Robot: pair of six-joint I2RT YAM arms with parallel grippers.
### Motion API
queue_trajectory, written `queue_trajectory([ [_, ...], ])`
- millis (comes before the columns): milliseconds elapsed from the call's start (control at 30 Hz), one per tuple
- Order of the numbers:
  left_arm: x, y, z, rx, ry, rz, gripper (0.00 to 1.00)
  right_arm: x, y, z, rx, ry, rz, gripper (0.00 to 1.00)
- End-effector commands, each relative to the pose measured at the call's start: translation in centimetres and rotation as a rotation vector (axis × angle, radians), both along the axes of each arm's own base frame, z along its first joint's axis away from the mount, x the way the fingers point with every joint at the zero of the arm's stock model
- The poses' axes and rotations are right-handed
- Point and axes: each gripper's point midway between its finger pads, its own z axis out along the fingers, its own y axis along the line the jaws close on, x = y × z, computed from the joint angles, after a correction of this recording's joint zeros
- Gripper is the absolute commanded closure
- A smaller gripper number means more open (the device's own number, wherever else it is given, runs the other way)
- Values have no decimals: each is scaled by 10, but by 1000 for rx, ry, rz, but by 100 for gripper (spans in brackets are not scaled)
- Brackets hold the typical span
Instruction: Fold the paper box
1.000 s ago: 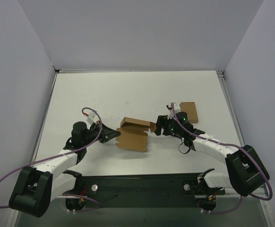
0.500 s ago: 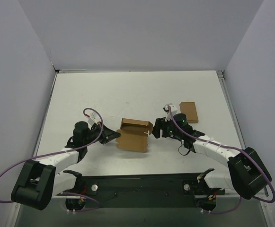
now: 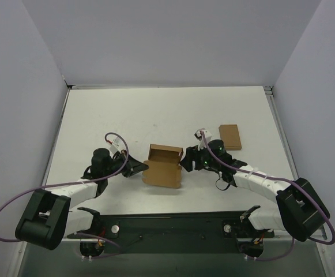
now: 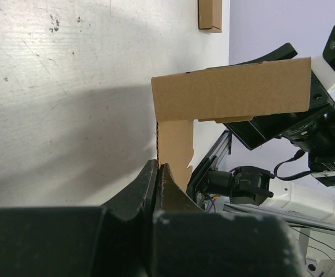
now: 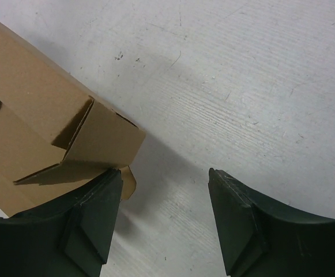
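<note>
The box (image 3: pixel 162 167) sat in the middle of the counter (image 3: pixel 155 109) between both arms. One flap vanished into the left end effector (image 4: pixel 158 167), which was pinched tight on it. The right end effector (image 5: pixel 164 179) gaped wide, holding nothing; whether its finger touched the box corner, I couldn't tell.

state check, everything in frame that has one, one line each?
paper box: partly folded, walls up, top flap open, right end flaps untucked.
left gripper: shut, pinching the box's left edge.
right gripper: open, holding nothing, at the box's right end.
cardboard rectangle: lying flat, apart from both grippers.
</note>
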Motion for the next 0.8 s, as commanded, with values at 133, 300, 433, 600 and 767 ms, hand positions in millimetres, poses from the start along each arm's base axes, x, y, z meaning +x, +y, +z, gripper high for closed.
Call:
queue_trajectory([
  [133, -13, -13, 7, -27, -47, -143, 100, 7, 23, 39, 88, -120, 97, 37],
  [300, -18, -15, 7, -30, -43, -185, 100, 2, 29, 46, 127, -144, 139, 37],
  [433, -20, -16, 6, -26, -38, -205, 100, 3, 31, 48, 141, -158, 150, 37],
  [600, -26, -17, 5, -28, -34, -246, 100, 3, 30, 54, 178, -178, 158, 38],
  [767, -34, -19, 3, -35, -31, -295, 100, 2, 32, 62, 216, -192, 184, 39],
])
